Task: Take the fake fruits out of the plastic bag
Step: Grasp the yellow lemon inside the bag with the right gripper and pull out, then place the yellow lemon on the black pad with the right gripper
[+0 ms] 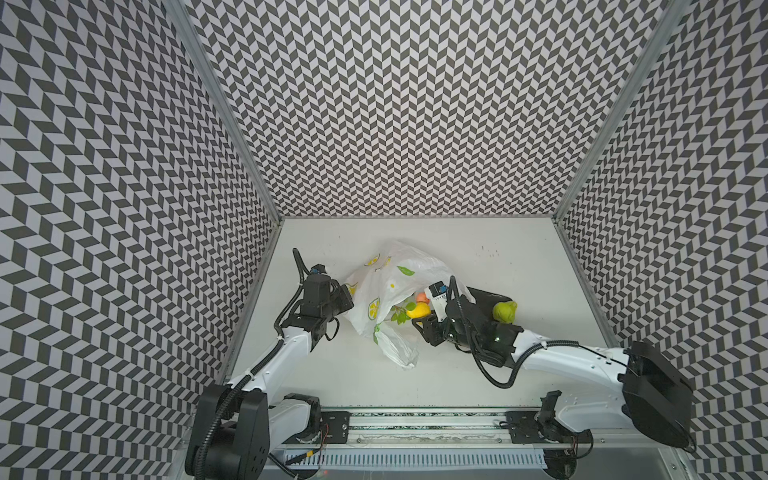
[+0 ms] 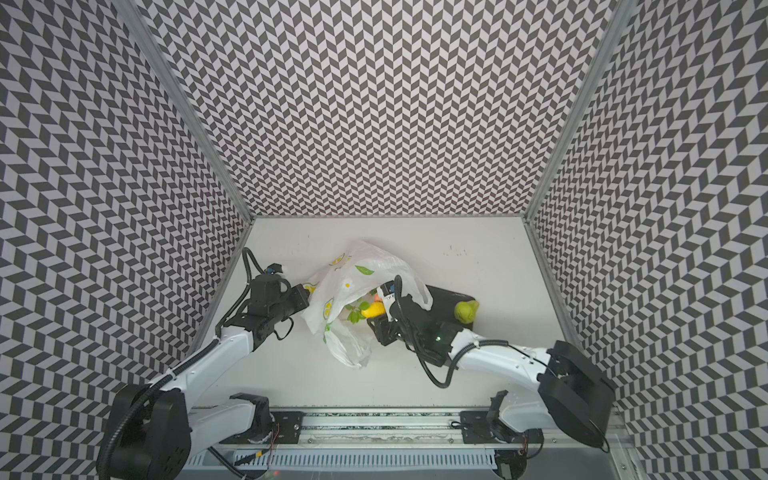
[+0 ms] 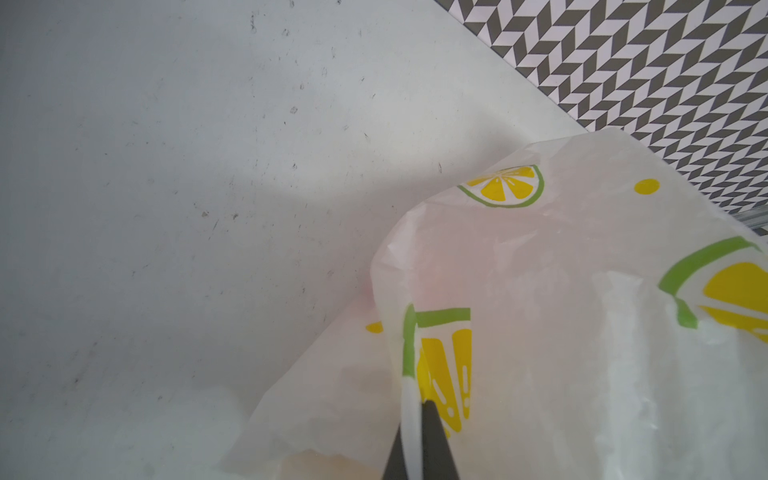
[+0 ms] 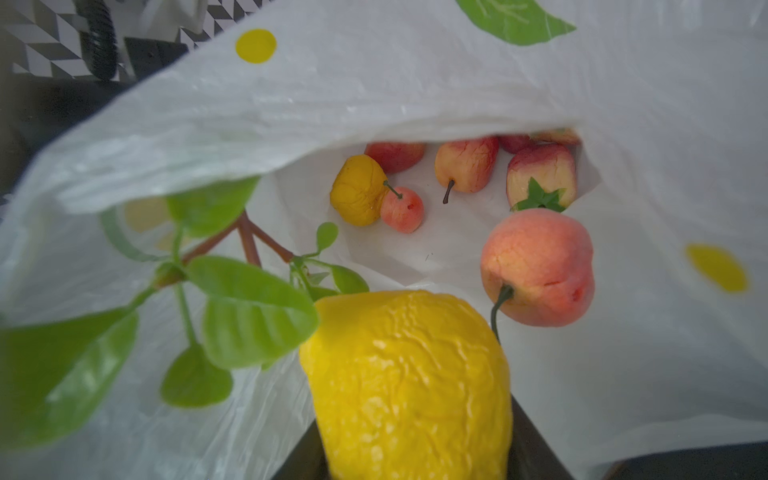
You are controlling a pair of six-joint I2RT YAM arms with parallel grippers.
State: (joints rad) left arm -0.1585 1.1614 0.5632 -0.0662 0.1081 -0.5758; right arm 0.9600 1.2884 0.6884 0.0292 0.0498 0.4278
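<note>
Left pincer (image 3: 419,440) clamped on plastic bag (image 1: 395,282) film, holding it up so the mouth gapes. Right pincer (image 4: 415,415) clamped round lemon (image 4: 407,374) at the mouth; other fake fruits (image 4: 465,166) lie deep inside. Green fruit (image 1: 504,311) sits on plate (image 1: 484,296).

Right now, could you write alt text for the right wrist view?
A big yellow lemon with a leafy sprig is held in the right pincer at the mouth of the plastic bag. A pinkish peach lies beside it; smaller fruits lie deeper inside.
</note>
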